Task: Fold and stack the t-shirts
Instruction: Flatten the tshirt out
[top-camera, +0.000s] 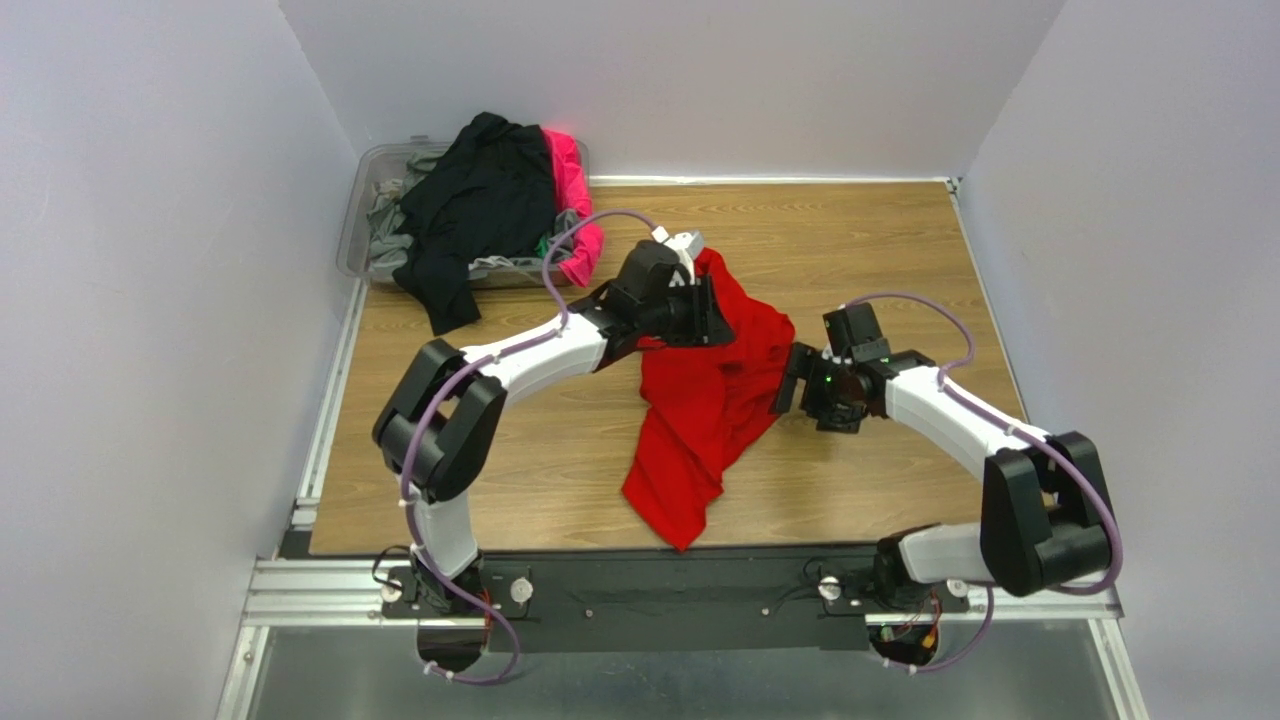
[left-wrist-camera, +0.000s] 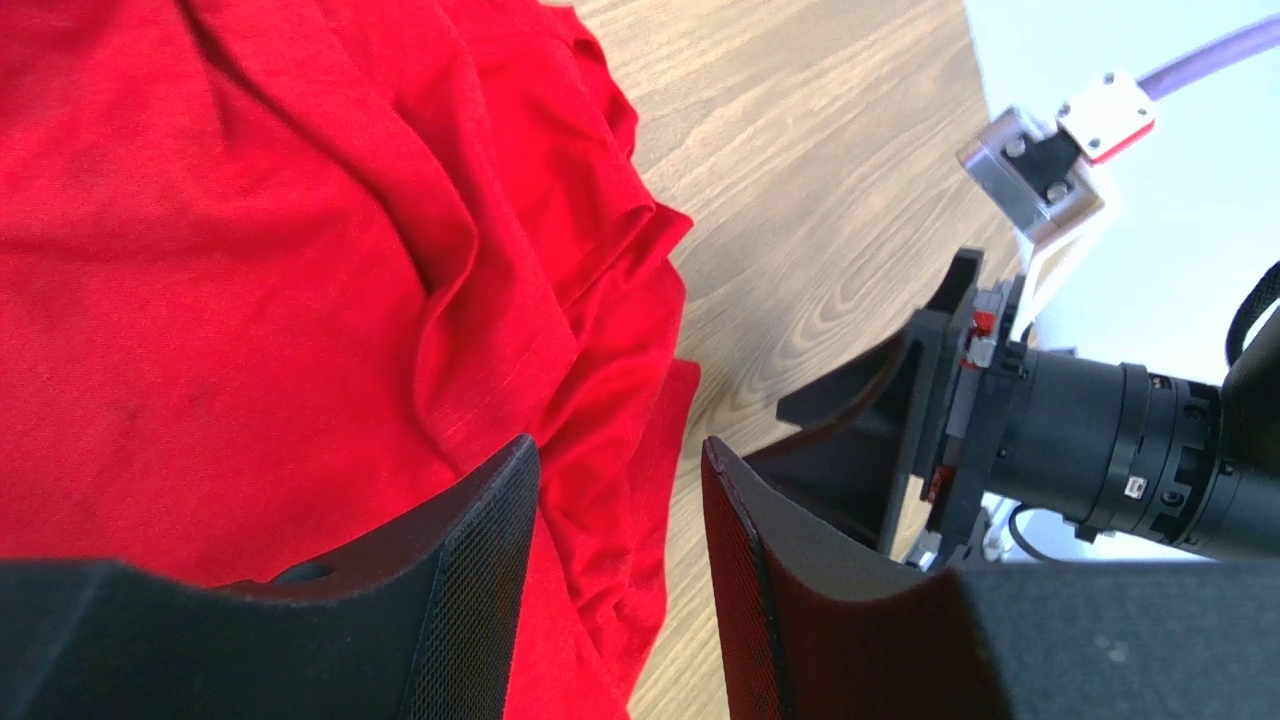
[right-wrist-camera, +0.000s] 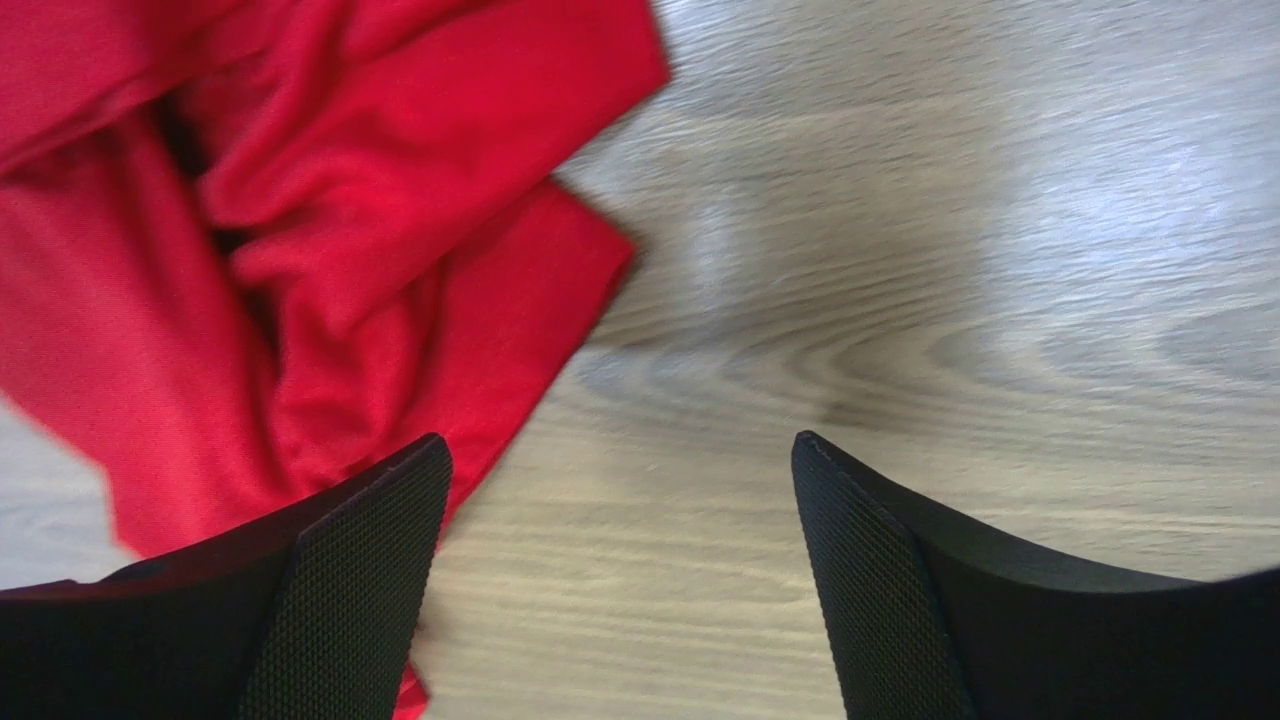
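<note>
A bright red t-shirt (top-camera: 706, 405) lies crumpled on the wooden table, running from mid-table toward the near edge. My left gripper (top-camera: 718, 312) is over its far part; in the left wrist view (left-wrist-camera: 619, 450) the jaws stand partly apart, open, with a red fold (left-wrist-camera: 601, 375) under the gap. My right gripper (top-camera: 789, 383) is at the shirt's right edge, open wide (right-wrist-camera: 619, 450) over bare wood, and its left finger (right-wrist-camera: 361, 570) overlaps the cloth edge (right-wrist-camera: 451, 315). Neither gripper holds anything.
A clear bin (top-camera: 365, 210) at the back left holds more t-shirts: black (top-camera: 473, 203) draped over its rim, hot pink (top-camera: 568, 188) and grey (top-camera: 394, 240). White walls close in three sides. The right arm's fingers and wrist camera (left-wrist-camera: 1082, 435) show close by in the left wrist view.
</note>
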